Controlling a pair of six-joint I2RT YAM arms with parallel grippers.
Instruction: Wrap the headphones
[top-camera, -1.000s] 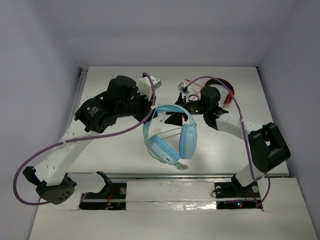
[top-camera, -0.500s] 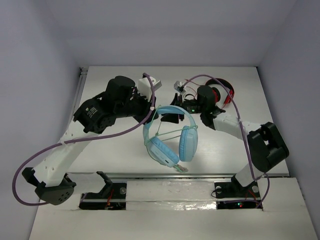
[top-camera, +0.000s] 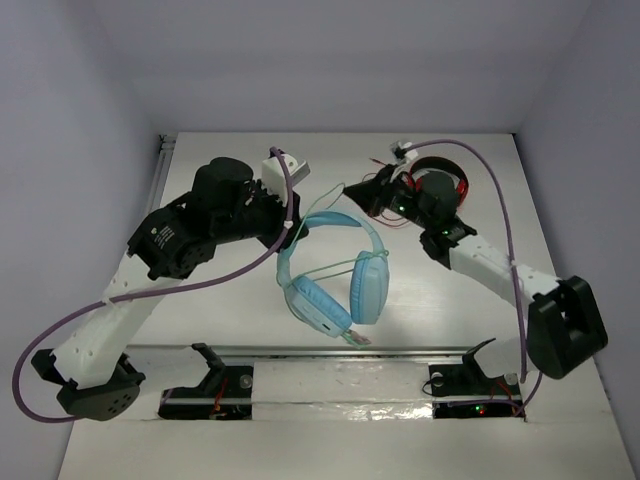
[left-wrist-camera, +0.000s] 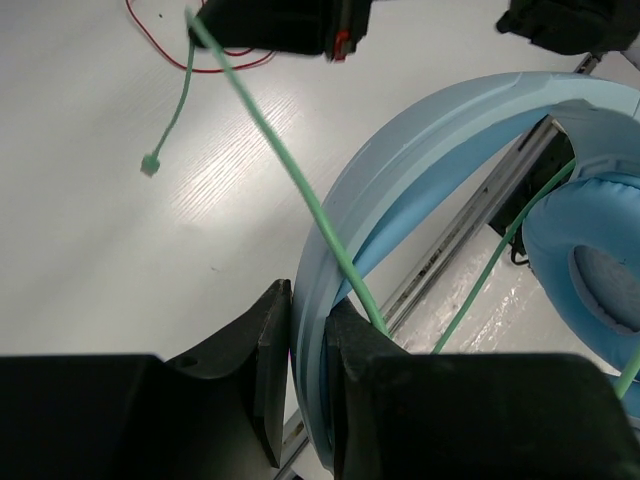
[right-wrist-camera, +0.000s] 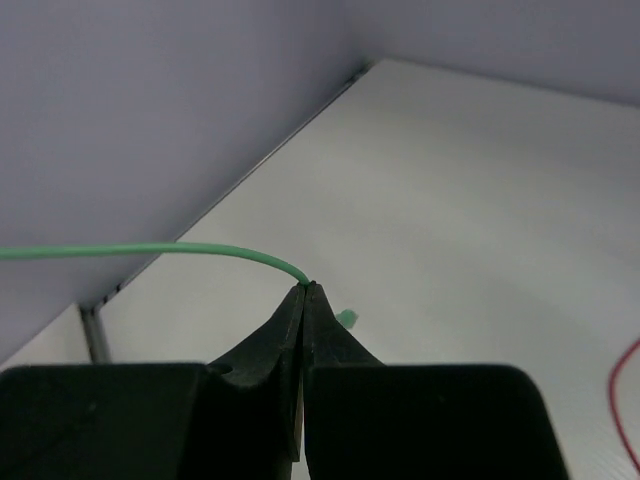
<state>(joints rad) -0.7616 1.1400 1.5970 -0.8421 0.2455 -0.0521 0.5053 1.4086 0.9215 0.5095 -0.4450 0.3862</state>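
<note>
White bench (top-camera: 220, 320), lilac walls (top-camera: 320, 60); red headphones (top-camera: 462, 185) at far edge. Left gripper (left-wrist-camera: 308, 335) clamps the headphones (top-camera: 325, 300); right gripper (right-wrist-camera: 303, 300) pinches their cable (right-wrist-camera: 150, 248).

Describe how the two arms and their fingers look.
The left arm and right arm have white links with bulky black joint housings. A purple cable runs loosely along each. The fingers are matte black, tapering toward their tips.

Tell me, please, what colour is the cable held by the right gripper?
The cable is pale green; the right wrist view shows it best.
</note>
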